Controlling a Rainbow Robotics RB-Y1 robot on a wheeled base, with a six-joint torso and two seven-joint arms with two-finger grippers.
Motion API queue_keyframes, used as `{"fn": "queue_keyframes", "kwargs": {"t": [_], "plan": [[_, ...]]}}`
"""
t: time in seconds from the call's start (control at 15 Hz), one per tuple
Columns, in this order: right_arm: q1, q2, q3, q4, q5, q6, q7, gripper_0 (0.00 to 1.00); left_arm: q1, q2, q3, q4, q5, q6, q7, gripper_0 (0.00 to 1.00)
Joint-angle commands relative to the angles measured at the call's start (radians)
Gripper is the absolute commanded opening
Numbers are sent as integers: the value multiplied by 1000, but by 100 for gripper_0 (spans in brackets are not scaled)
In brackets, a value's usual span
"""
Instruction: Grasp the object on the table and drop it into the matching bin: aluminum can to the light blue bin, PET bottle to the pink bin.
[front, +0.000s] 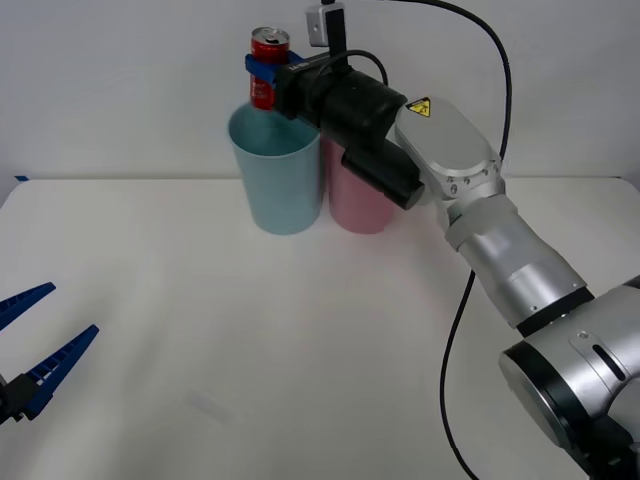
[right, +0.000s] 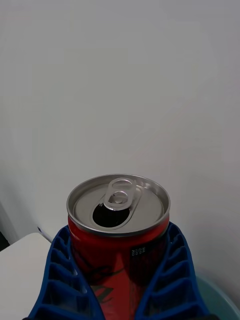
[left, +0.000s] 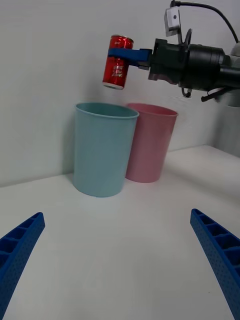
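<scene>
I have the right gripper (front: 268, 68) pinching the aluminum can (front: 267, 66) at upper centre, above the light blue bin (front: 275, 170). The can sits over the bin's opening; released now, it would drop in. My left gripper (front: 40, 345) idles, spread, lower left.

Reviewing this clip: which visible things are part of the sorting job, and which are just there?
Job: aluminum can clamped in the right gripper above the light blue bin; pink bin; table.
Just there: left gripper, open, idle near the table's front left.
</scene>
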Motion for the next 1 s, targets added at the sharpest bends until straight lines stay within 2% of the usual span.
{"fn": "queue_keyframes", "kwargs": {"t": [0.07,0.2,0.27,0.4,0.8,1.0], "plan": [[-2,9,1,10,0,29,15,0,0,0,0,0,0,0,0,100],[-2,9,0,10,0,31,18,1,0,0,0,0,0,0,0,100],[-2,9,0,10,0,32,20,9,0,0,0,0,0,0,0,100],[-2,9,-2,10,0,34,21,100,0,0,0,0,0,0,0,100],[5,2,-6,0,-17,31,37,100,0,0,0,0,0,0,0,100],[79,-14,-8,-109,-15,31,38,100,0,0,0,0,0,0,0,100]]}}
